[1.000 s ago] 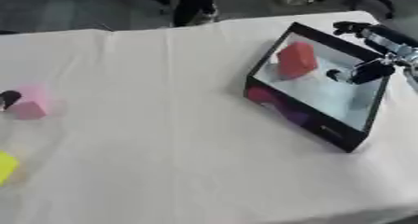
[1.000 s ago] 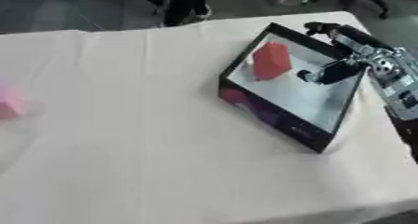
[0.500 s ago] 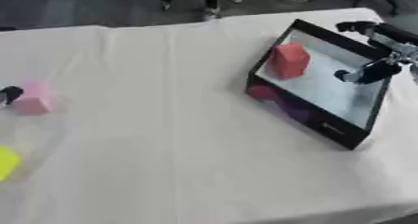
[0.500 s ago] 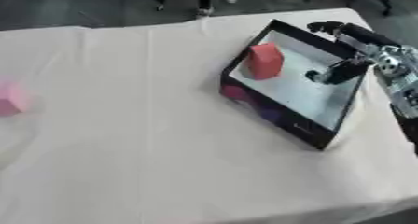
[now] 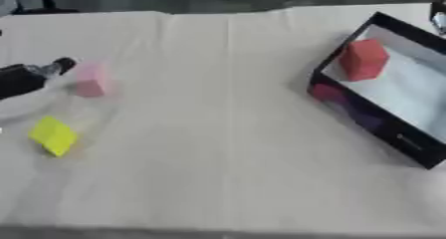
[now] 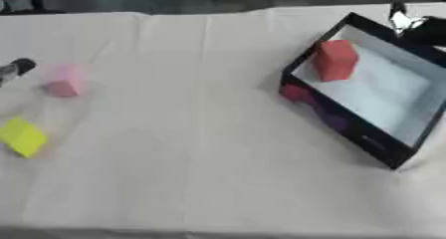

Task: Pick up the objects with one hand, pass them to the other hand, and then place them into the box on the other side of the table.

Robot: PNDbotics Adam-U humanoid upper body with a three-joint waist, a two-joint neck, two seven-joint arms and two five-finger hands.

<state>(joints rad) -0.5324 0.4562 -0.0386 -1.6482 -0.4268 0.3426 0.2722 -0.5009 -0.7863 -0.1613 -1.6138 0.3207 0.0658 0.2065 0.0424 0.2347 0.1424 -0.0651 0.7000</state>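
Note:
A red block (image 5: 362, 59) lies in the black box (image 5: 376, 127) at the right, against its left wall. On the cloth at the left sit a pink block (image 5: 90, 80) and, nearer to me, a yellow block (image 5: 54, 135). My left hand (image 5: 28, 77) comes in at the left edge, just left of the pink block; I cannot tell whether it touches it. My right hand (image 6: 421, 28) shows only as a dark blur at the box's far right corner, holding nothing that I can see.
A cream cloth (image 5: 209, 133) covers the table, and its near edge runs along the bottom of the view. Dark floor and chair legs lie beyond the far edge.
The camera has swung left, so the whole scene has slid right and the yellow block shows fully. My right hand has left the box's inside for its far corner.

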